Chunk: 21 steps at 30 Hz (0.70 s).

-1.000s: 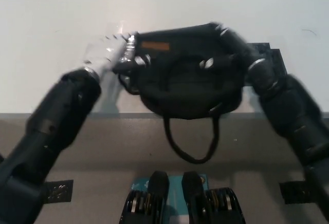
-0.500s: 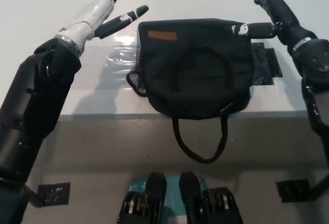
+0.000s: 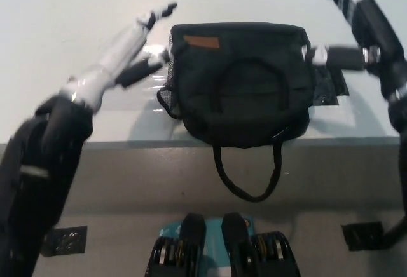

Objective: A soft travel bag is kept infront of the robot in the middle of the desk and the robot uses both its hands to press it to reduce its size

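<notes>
Black travel bag (image 3: 241, 83) sits mid bench (image 3: 57, 10) at front edge, strap hanging over; white left hand (image 3: 130, 51) & black right hand (image 3: 356, 29) flank it, fingers spread, holding nothing.

Black travel bag (image 3: 241, 83) lies on the desk (image 3: 57, 16) between the spread left robot hand (image 3: 137, 45) and right robot hand (image 3: 353, 20).

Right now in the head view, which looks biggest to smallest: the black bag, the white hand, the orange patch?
1. black bag
2. white left hand, nearer the camera perhaps, so less sure
3. orange patch
</notes>
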### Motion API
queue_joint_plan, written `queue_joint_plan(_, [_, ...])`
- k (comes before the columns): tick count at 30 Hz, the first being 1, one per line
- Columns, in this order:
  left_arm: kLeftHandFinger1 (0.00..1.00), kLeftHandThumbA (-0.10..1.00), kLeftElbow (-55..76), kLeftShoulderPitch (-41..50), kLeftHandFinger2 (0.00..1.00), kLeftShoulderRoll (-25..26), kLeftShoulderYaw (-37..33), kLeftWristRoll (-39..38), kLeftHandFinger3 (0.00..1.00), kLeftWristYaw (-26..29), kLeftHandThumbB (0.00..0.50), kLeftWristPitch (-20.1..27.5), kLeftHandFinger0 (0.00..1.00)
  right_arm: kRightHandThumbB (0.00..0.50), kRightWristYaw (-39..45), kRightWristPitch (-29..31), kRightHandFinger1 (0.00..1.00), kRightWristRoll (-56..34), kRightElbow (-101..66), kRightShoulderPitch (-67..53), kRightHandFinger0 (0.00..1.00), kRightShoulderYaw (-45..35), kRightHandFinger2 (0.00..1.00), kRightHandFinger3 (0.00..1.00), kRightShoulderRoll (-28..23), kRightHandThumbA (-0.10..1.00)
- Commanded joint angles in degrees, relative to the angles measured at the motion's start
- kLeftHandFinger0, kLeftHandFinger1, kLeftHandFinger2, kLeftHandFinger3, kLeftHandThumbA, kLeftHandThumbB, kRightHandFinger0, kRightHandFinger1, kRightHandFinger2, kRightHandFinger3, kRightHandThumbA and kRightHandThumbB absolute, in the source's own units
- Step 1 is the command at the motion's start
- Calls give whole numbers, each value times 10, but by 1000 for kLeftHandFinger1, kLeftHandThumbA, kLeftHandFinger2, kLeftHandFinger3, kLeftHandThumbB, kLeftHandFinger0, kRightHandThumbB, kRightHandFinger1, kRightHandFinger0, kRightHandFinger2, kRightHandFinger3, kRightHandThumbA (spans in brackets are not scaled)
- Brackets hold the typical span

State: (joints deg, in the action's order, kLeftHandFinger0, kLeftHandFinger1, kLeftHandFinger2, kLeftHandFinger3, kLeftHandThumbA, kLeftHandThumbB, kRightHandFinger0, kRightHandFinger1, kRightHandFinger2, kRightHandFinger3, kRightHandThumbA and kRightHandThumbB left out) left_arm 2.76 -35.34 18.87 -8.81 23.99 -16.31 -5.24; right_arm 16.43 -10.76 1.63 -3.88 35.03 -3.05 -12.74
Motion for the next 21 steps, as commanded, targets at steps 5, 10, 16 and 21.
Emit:
queue_joint_plan(5, [1000,1000,411,266,1000,-45,70,-192,1000,62,302,27,1000,342,-29,88,1000,-82,-382,-217,1000,-11,1000,1000,40,1000])
queue_joint_plan(10, [1000,1000,419,367,1000,-50,76,-203,1000,63,364,40,1000,339,-23,130,1000,-91,-372,-307,1000,-7,1000,1000,49,1000])
queue_joint_plan(16, [1000,1000,359,450,1000,-71,77,-217,1000,51,361,94,1000,336,-13,162,1000,-121,-305,-386,1000,5,1000,1000,74,1000])
queue_joint_plan(21, [1000,1000,281,492,1000,-77,74,-204,1000,42,345,132,1000,297,18,214,1000,-140,-212,-423,1000,28,1000,1000,85,1000])
